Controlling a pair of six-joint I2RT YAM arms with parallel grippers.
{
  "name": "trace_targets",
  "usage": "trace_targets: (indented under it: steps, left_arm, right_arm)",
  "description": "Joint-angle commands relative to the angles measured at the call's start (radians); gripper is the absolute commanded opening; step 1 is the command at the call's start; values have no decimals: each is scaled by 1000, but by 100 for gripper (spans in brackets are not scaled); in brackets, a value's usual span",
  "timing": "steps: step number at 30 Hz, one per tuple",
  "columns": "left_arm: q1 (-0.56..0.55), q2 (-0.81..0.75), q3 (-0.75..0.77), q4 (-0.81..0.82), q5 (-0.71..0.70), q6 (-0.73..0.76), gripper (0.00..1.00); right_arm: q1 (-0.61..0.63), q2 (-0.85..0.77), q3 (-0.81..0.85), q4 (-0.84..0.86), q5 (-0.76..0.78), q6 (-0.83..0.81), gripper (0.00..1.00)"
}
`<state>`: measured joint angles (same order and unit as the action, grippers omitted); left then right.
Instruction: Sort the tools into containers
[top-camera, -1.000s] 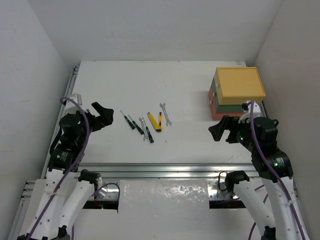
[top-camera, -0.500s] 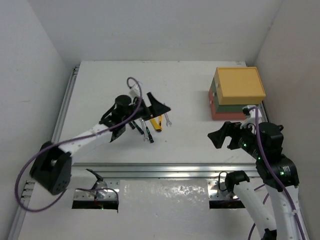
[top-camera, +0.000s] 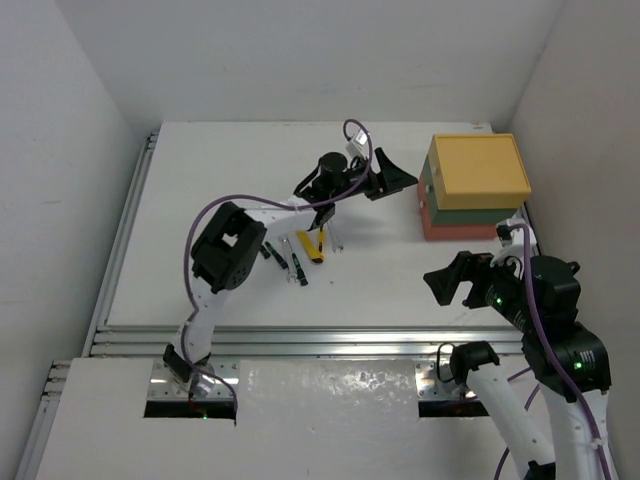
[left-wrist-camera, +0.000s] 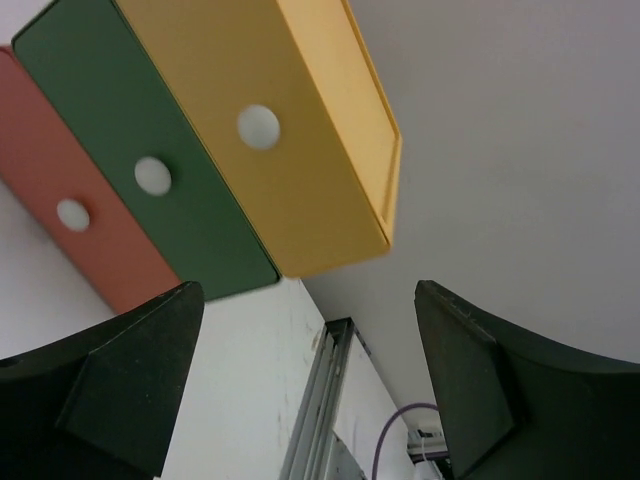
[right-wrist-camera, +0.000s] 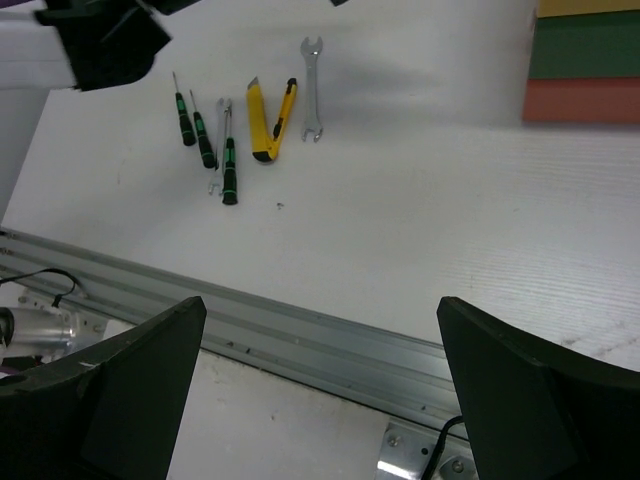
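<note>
The tools lie in a loose row mid-table: green-and-black screwdrivers (right-wrist-camera: 229, 172), a yellow-and-black tool (right-wrist-camera: 262, 132) and a silver wrench (right-wrist-camera: 311, 90), with the yellow one also seen from above (top-camera: 310, 246). The containers stand stacked at the back right, a yellow one (top-camera: 478, 168) on a dark green one (left-wrist-camera: 130, 190) on a red-orange one (top-camera: 460, 230). My left gripper (top-camera: 396, 178) is stretched out past the tools and hangs open just left of the stack, its jaws (left-wrist-camera: 310, 390) holding nothing. Near the table's front right, my right gripper (top-camera: 450, 280) is open and empty (right-wrist-camera: 320, 400).
My left arm (top-camera: 270, 215) reaches diagonally over the table above the tools' left end. A metal rail (top-camera: 300, 340) runs along the table's near edge. White walls close in the left, back and right sides.
My left arm has swung from the table's left side across the tools to the stack of containers. Its jaws have narrowed slightly. The right gripper drifted a little toward the near edge.
</note>
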<state>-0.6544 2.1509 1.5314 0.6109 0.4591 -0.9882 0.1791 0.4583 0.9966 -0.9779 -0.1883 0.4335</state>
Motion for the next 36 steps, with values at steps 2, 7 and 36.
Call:
trace_targets:
  steps: [2,7,36]
  left_arm:
    - [-2,153,223,78,64,-29,84]
    - [-1,309,465,4,67,-50,74]
    - [-16,610,872,47,27,-217,48]
  right_arm:
    - [-1,-13,30,4,-48,4,99]
    - [-3,-24,33,-10,-65,1,99]
    - [-1,-59,-32,24,-183,21,99]
